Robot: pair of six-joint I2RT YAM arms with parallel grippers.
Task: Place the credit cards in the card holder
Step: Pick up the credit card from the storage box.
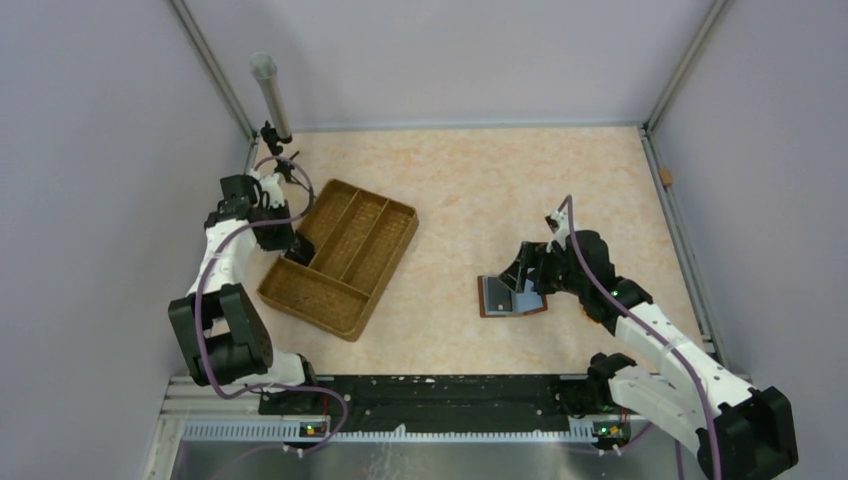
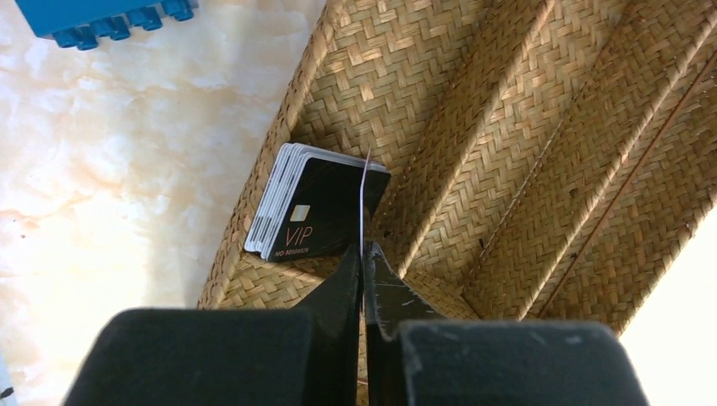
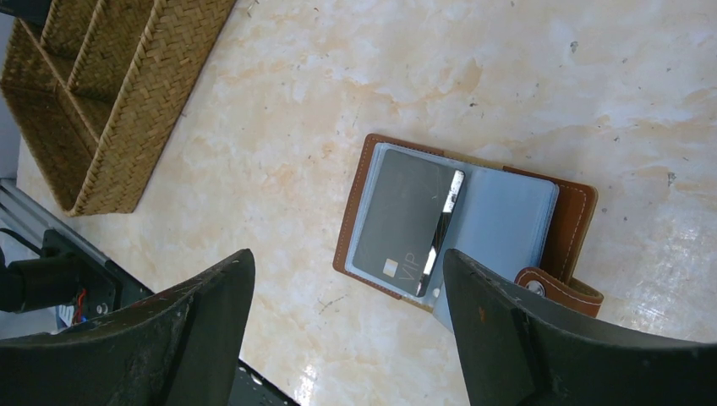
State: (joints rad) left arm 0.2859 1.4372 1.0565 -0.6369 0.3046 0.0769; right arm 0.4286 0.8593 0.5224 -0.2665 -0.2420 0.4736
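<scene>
One dark VIP card (image 3: 404,222) already sits under a clear sleeve of the card holder (image 3: 506,216), which lies open on the marbled surface (image 3: 592,76) with its snap tab at the lower right corner in the right wrist view; so the task looks begun but far from finished. The stack of credit cards (image 2: 317,207), several thick, lies at the end of an outer long compartment of the woven tray (image 2: 524,127), well apart from the holder. A single card (image 2: 364,199), seen edge-on as a thin pale line, stands just beside the stack's right side; the left claw (image 2: 363,258) pinches its lower edge, jaws pressed together on it. Whether it touches the stack cannot be told. The right claw (image 3: 347,262) hangs over the holder with jaws spread wide and nothing in them, the holder just beyond and between its fingers. What remains, by my reading: bring the pinched card across, sleeve it, then do likewise for the stack. A blue block (image 2: 101,17) lies on the surface beyond the tray.
</scene>
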